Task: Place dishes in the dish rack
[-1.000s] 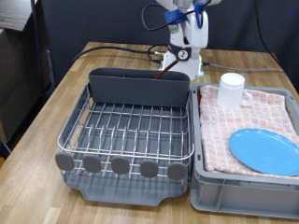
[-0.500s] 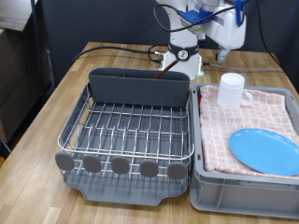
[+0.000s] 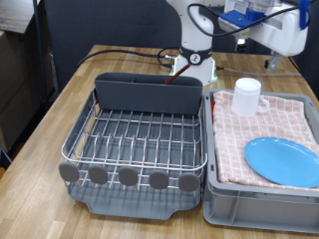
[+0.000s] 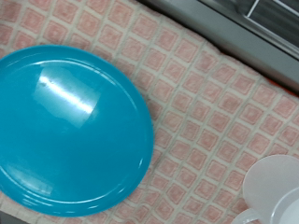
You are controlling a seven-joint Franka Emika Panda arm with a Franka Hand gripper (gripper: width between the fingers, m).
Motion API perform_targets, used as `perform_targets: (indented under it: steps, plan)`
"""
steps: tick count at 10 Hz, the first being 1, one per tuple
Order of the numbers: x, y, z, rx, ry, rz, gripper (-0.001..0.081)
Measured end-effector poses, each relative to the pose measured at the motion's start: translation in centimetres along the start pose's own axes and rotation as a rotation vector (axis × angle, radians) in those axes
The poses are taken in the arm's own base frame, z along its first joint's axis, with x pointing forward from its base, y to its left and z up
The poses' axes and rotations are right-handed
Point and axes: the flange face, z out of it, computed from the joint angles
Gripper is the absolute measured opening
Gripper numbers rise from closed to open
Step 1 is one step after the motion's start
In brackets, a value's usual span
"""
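The light-blue plate [image 3: 282, 159] lies flat on the red-and-white checked cloth [image 3: 271, 121] inside the grey bin, at the exterior view's right. The white cup [image 3: 246, 96] stands upside down on the cloth behind the plate. The wire dish rack [image 3: 140, 139] is bare; a reddish-brown spoon handle [image 3: 178, 66] sticks up at its dark grey caddy [image 3: 148, 93]. My gripper [image 3: 277, 40] hangs high above the bin's far end, a grey finger pointing down. The wrist view shows the plate [image 4: 70, 131], part of the cup and the cloth [image 4: 206, 103], with no fingers in it.
The grey plastic bin [image 3: 239, 207] stands against the rack's right side. The grey drip tray [image 3: 130, 206] sticks out at the rack's front. The robot base [image 3: 197, 60] and black cables [image 3: 115, 55] are behind the caddy. Wooden table [image 3: 50, 129] lies to the left.
The arm has swung from above the caddy towards the exterior view's right, over the bin. The plate, cup and spoon have not moved.
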Motion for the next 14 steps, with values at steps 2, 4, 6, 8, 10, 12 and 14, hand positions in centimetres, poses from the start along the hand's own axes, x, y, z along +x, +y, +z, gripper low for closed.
perform_targets:
  steps: [2, 4, 6, 8, 10, 12, 14]
  plan:
    - [-1.2, -1.0, 0.0, 0.019, -0.02, -0.013, 0.0803]
    - [-1.6, -1.7, 1.3, 0.077, -0.073, -0.039, 0.0803]
    - [-1.4, -1.7, 3.6, 0.106, -0.128, -0.023, 0.0803]
    - [-1.2, -1.1, 6.3, 0.099, -0.202, -0.003, 0.0803]
    - [-1.1, -0.2, 9.3, 0.115, -0.251, -0.023, 0.0803]
    - [-1.1, 0.4, 11.6, 0.185, -0.265, -0.102, 0.0803]
    - [-1.1, 0.3, 11.6, 0.164, -0.268, -0.081, 0.0803]
